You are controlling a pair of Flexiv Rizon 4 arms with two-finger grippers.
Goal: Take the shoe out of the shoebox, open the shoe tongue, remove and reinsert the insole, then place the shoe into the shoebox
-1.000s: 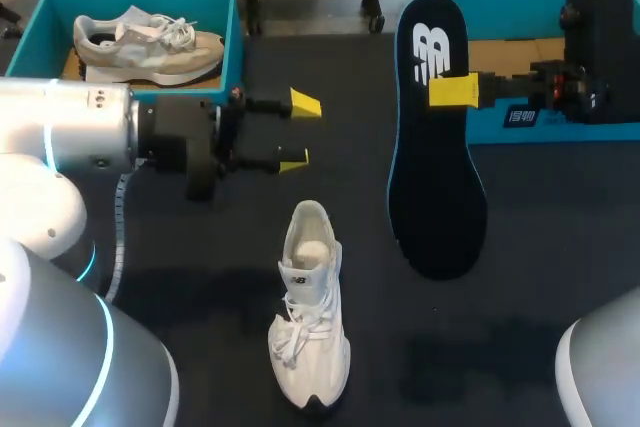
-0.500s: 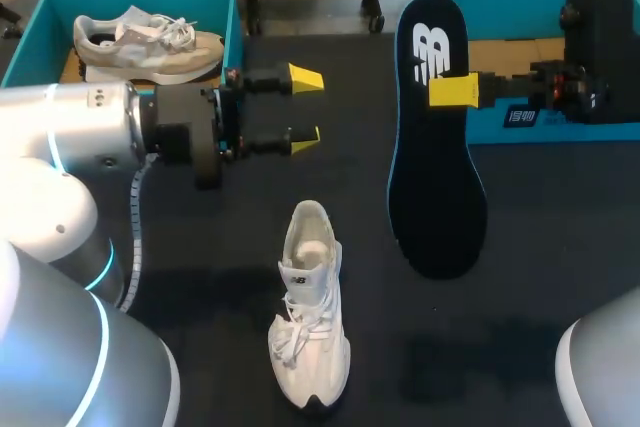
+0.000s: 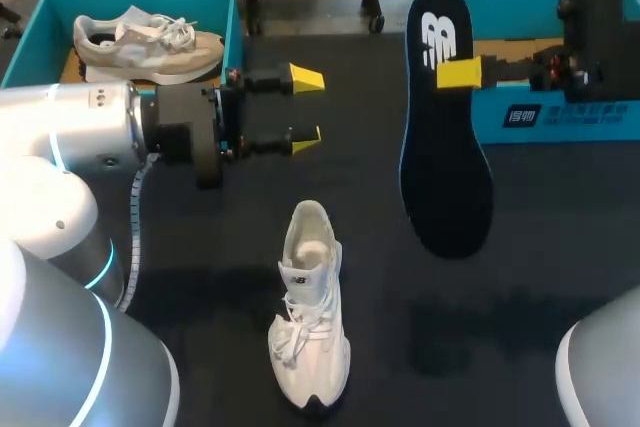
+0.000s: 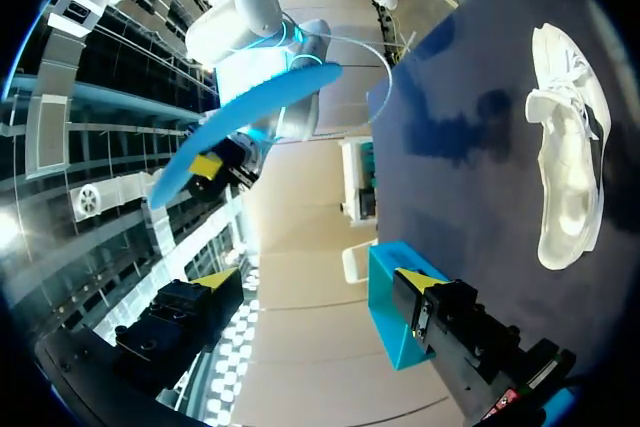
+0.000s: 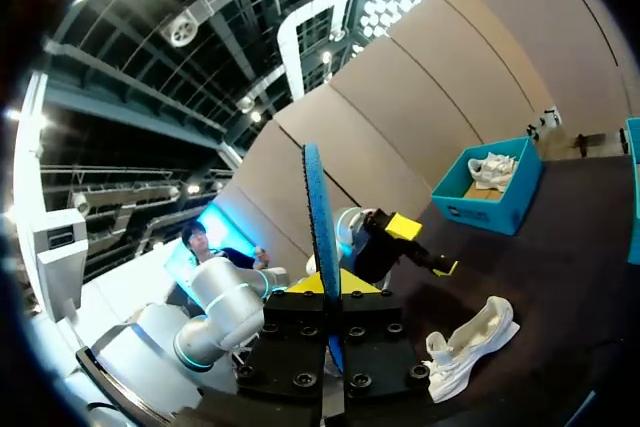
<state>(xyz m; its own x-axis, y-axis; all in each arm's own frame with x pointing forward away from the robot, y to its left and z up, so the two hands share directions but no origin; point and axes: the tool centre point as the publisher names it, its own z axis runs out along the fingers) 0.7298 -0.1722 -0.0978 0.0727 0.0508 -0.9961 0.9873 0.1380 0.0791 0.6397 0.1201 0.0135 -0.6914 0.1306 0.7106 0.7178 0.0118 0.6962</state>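
Insole out, and the removal half can be called done. The insole (image 3: 445, 137) is held clear of the table (image 3: 180, 277), pinched near its logo end by the right gripper (image 3: 457, 74), just in front of the right-hand shoebox (image 3: 560, 119). Only one yellow tip is seen from above. The other is probably hidden behind the insole, since the wrist view shows the blue edge clamped between the fingers. The left gripper (image 3: 305, 105) is spread wide with nothing in it, above the table and beyond the shoe's heel. The shoe (image 3: 310, 307) is stood on its sole, mouth open, well apart from both grippers. Reinsertion is judged to be next. The insole's free end would have to be lowered and fed into the mouth, with the shoe likely steadied by the empty gripper.
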